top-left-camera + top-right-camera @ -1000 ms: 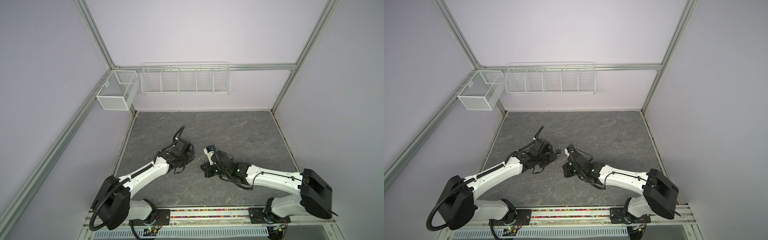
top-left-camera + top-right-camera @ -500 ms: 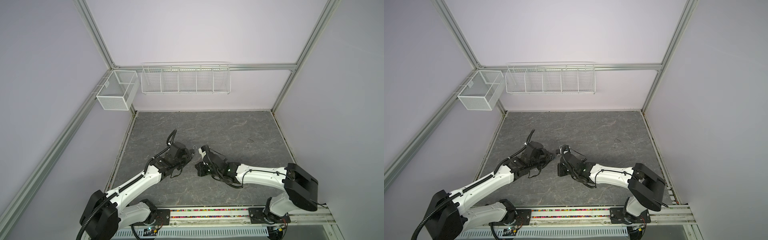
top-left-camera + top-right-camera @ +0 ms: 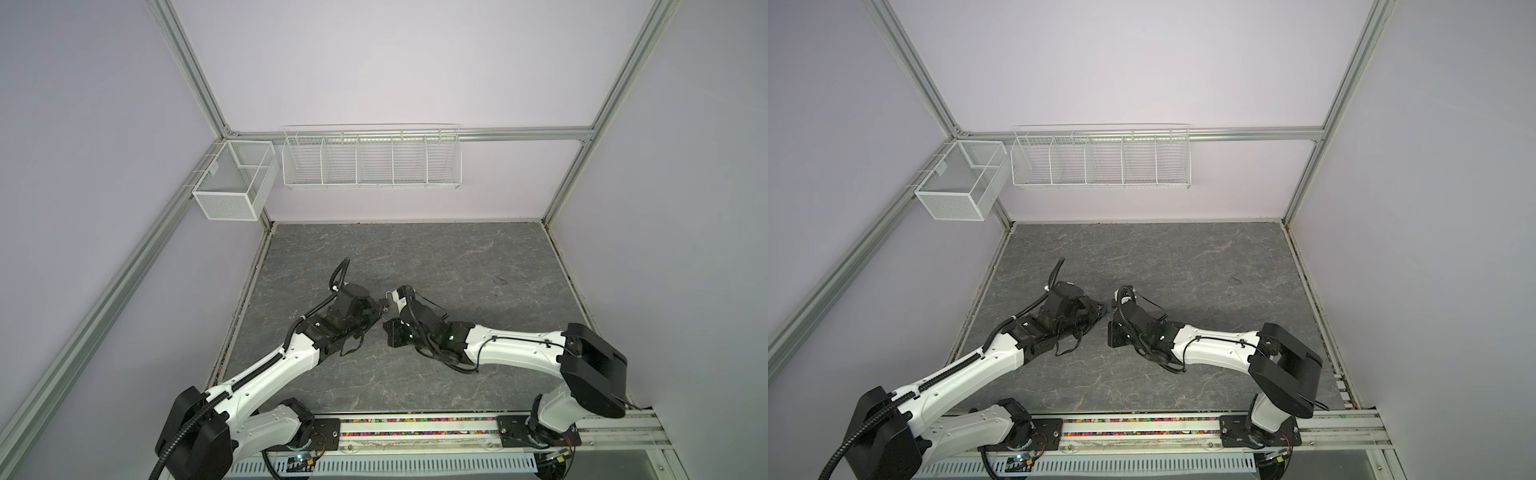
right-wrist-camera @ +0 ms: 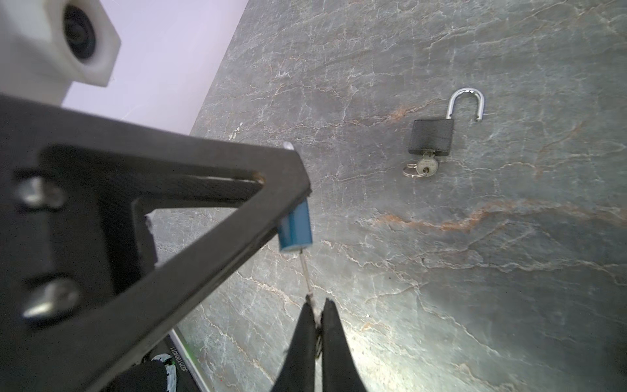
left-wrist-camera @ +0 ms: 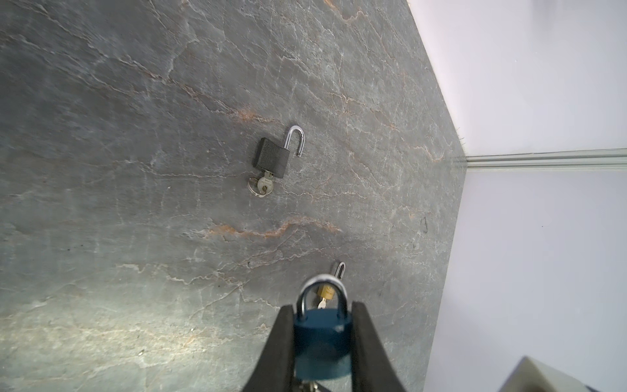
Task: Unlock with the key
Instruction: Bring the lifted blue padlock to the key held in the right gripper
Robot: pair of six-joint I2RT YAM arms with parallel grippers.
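My left gripper (image 5: 321,305) is shut on a blue padlock (image 5: 320,342), pinching its body from both sides. The silver shackle is closed. In the right wrist view the blue padlock (image 4: 295,224) pokes out past the left finger (image 4: 217,210). My right gripper (image 4: 317,305) is shut on a thin silver key (image 4: 307,275). The key's blade runs straight to the padlock's underside; how deep it sits I cannot tell. In both top views the left wrist (image 3: 349,307) (image 3: 1065,309) and right wrist (image 3: 419,322) (image 3: 1138,322) meet low over the table's front middle.
A black padlock (image 5: 271,157) (image 4: 432,137) lies flat on the grey stone table (image 3: 457,257), shackle swung open, key and ring in it. A small brass padlock (image 5: 325,291) with a key lies just beyond the blue one. White wire baskets (image 3: 372,160) hang on the back wall.
Over the last second the right gripper has moved left, up to the left gripper. The left arm has risen a little. Both grips are unchanged.
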